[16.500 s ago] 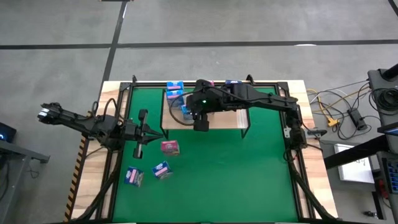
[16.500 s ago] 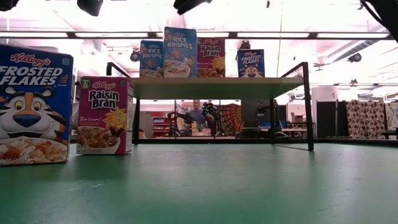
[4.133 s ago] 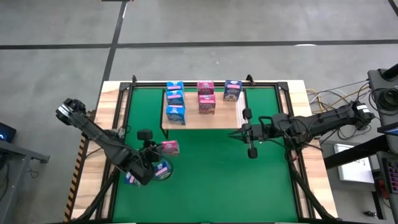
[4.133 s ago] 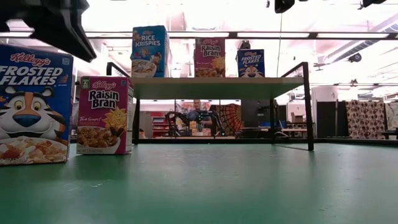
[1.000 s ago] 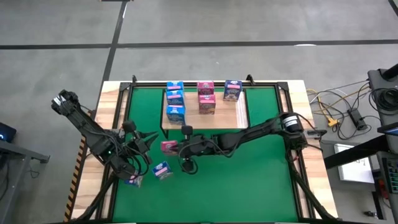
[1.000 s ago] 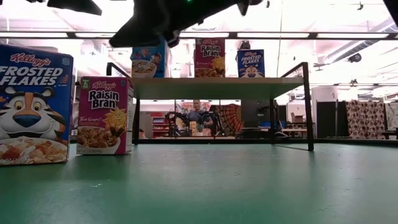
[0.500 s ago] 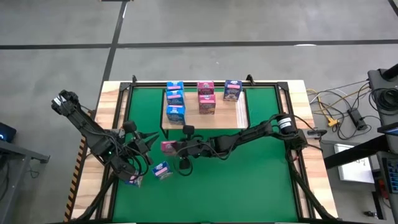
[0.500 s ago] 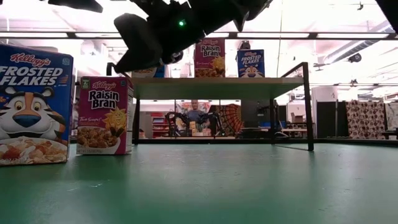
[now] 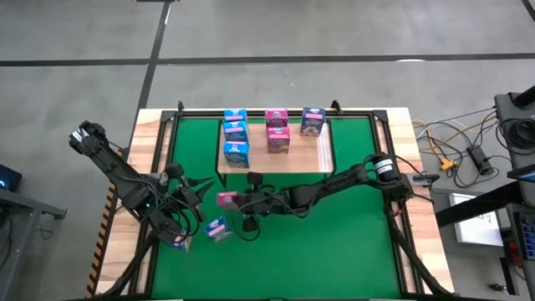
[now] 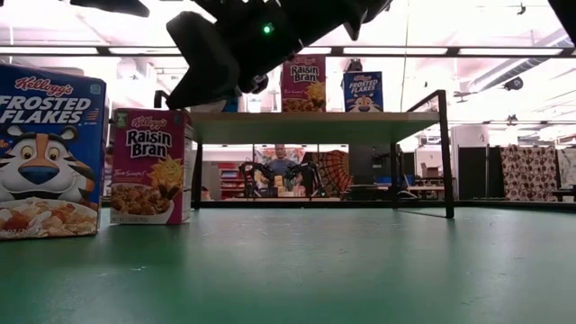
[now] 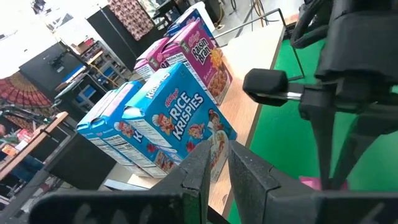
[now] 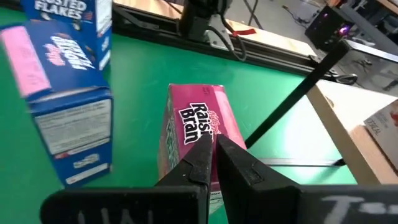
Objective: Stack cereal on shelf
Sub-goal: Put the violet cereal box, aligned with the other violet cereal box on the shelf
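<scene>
The shelf [image 9: 303,160] stands at the table's far side. On it are three light blue cereal boxes [image 9: 236,134], two pink ones [image 9: 277,130] and a dark blue one [image 9: 312,122]. A pink box [image 9: 224,199] stands upright on the green mat, with two dark blue boxes [image 9: 217,228] [image 9: 177,241] nearer the front left. My right gripper [image 12: 212,146] is shut, its tips at the pink box's [image 12: 202,134] top right edge. My left gripper [image 11: 217,155] hangs left of the pink box, open by a narrow gap, with nothing in it. My right gripper comes at the pink box's top edge [image 12: 208,124] from the table's right, slanting slightly down, with shut fingertips. I cannot tell whether the tips touch the box. The box stands upright on the mat [image 10: 148,166].
A black frame [image 9: 171,125] borders the green mat. The shelf's black legs [image 10: 445,153] stand on the mat. The mat's right and near parts [image 9: 334,242] hold no objects. A person sits in the room beyond the table [image 10: 286,166].
My right gripper, open before and now shut, has moved a long way toward the table's near edge and down, closing on the pink box's top.
</scene>
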`<state>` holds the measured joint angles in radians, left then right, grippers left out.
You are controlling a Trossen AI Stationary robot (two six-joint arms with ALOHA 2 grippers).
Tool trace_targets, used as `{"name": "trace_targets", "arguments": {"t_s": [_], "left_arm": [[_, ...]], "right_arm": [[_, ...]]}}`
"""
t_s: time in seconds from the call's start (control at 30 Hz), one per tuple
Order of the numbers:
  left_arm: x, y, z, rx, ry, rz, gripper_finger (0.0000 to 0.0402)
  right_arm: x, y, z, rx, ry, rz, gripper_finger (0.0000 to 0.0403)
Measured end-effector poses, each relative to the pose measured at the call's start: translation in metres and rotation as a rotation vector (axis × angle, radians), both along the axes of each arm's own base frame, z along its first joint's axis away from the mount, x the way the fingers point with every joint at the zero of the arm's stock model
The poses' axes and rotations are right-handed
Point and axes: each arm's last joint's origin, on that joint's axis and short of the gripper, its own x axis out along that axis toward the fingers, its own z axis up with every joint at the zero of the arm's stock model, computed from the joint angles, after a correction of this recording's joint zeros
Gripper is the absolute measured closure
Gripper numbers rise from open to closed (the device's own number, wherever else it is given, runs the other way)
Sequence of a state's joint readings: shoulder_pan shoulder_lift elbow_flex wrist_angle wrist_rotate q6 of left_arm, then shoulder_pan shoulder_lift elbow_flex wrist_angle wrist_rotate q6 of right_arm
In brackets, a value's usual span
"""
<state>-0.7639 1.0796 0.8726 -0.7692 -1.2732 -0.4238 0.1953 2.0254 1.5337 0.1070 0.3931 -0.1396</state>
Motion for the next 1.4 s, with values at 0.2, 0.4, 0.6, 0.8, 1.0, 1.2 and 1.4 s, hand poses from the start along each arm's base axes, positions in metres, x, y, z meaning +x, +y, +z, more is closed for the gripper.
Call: {"name": "trace_targets", "arguments": {"t_s": [0.2,0.4,0.6,0.8,1.0,1.2,1.4], "left_arm": [[0.000,0.000,0.000,0.012,0.007,-0.005,0.0362],[0.000,0.000,0.000,0.022,0.013,-0.008,0.0362],[0.000,0.000,0.000,0.028,0.017,-0.010,0.0362],[0.001,-0.001,0.001,0.030,0.017,-0.011,0.0362],[0.001,-0.001,0.001,0.030,0.017,-0.011,0.0362],[0.001,-0.001,0.001,0.030,0.017,-0.010,0.0362],[0.001,-0.001,0.001,0.030,0.017,-0.010,0.0362]], "right_arm": [[0.003,0.000,0.011,0.027,-0.036,-0.012,0.0390],[0.007,0.003,0.026,0.072,-0.075,0.061,0.0390],[0.010,-0.005,0.030,0.105,-0.077,0.118,0.0372],[0.011,-0.018,0.027,0.151,-0.051,0.096,0.0288],[0.011,-0.025,0.025,0.145,-0.031,0.083,0.0194],[0.010,-0.024,0.023,0.123,-0.005,0.119,0.0133],[0.009,-0.024,0.020,0.096,0.028,0.130,0.0113]]}}
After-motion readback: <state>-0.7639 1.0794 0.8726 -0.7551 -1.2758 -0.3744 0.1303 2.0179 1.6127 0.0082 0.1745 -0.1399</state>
